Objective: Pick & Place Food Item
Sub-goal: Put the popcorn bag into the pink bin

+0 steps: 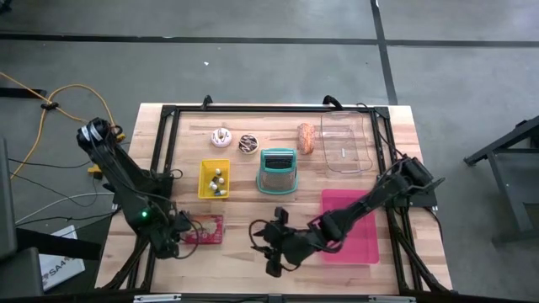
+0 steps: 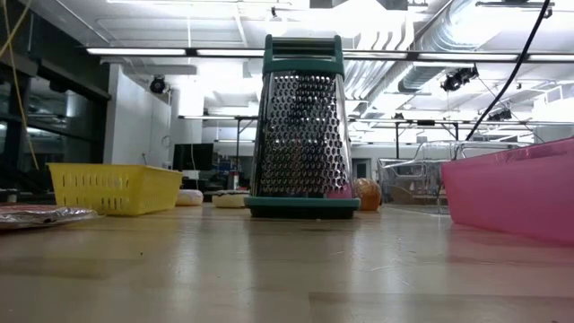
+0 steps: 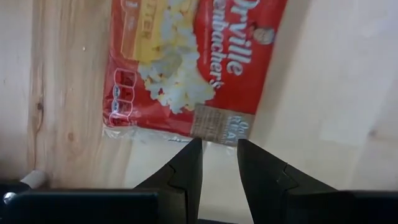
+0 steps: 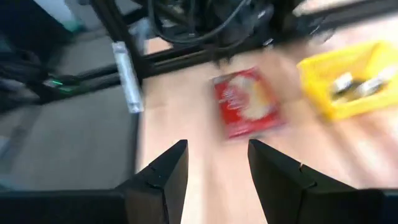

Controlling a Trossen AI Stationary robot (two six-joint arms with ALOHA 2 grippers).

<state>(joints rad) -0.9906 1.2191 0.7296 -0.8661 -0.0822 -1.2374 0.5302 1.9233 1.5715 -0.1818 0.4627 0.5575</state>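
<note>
A red popcorn packet (image 1: 204,229) lies flat on the table near its front left; it also shows in the left wrist view (image 3: 186,62) and the right wrist view (image 4: 249,102). My left gripper (image 3: 219,146) points down just short of the packet's near edge, open by a narrow gap with nothing between its fingers. My right gripper (image 4: 217,155) hangs open over bare table at front centre (image 1: 271,252), facing the packet from the right. Two doughnuts (image 1: 221,136) (image 1: 248,144) and a bread roll (image 1: 306,138) lie on the far part of the table.
A teal-framed grater (image 1: 278,171) stands mid-table, with a yellow basket (image 1: 214,179) of small items to its left. A pink tray (image 1: 362,240) lies at front right under my right arm. A clear container (image 1: 345,143) sits at back right. A black frame borders the table.
</note>
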